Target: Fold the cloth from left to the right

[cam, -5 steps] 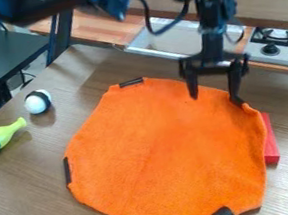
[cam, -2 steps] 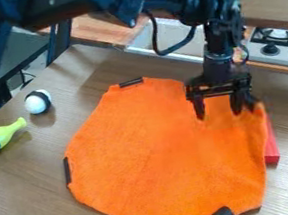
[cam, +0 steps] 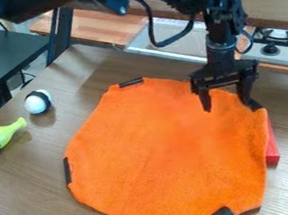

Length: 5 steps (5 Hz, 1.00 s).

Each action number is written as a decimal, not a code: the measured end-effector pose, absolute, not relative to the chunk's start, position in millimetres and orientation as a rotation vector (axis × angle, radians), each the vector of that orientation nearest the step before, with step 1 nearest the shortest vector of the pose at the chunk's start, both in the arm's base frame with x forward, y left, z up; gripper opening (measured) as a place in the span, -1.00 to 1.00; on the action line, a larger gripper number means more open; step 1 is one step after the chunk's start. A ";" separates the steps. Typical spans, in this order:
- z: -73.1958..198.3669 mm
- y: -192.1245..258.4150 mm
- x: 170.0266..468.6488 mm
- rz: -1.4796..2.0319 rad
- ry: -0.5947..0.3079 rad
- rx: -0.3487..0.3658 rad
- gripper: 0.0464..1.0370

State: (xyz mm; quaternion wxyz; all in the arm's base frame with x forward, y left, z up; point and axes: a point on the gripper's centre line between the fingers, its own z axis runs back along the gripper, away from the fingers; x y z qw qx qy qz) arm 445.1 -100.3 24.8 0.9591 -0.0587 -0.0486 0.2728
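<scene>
So, the orange cloth [cam: 167, 156] is lying spread across the table [cam: 18, 198], a red block [cam: 272, 147] poking out at its right. The bottle [cam: 3, 133] and white ball [cam: 37, 102] are resting by the table's left edge. Farther back, the tool [cam: 227, 106] is hanging at the cloth's far right corner, fingers parted, clasping nothing between them.

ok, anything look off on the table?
Yes: a red object pokes out from under the right edge of the orange cloth; might interfere with the fold. Also, the bottle at left lies on its side. No spill visible.
</scene>
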 end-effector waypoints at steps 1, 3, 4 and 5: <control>35.1 -101.9 451.7 0.565 -0.116 -0.132 0.92; 32.1 -113.6 465.0 0.609 -0.106 -0.112 0.92; 31.9 -121.4 469.7 0.621 -0.109 -0.112 0.92; 25.7 -122.1 473.1 0.639 -0.104 -0.104 0.92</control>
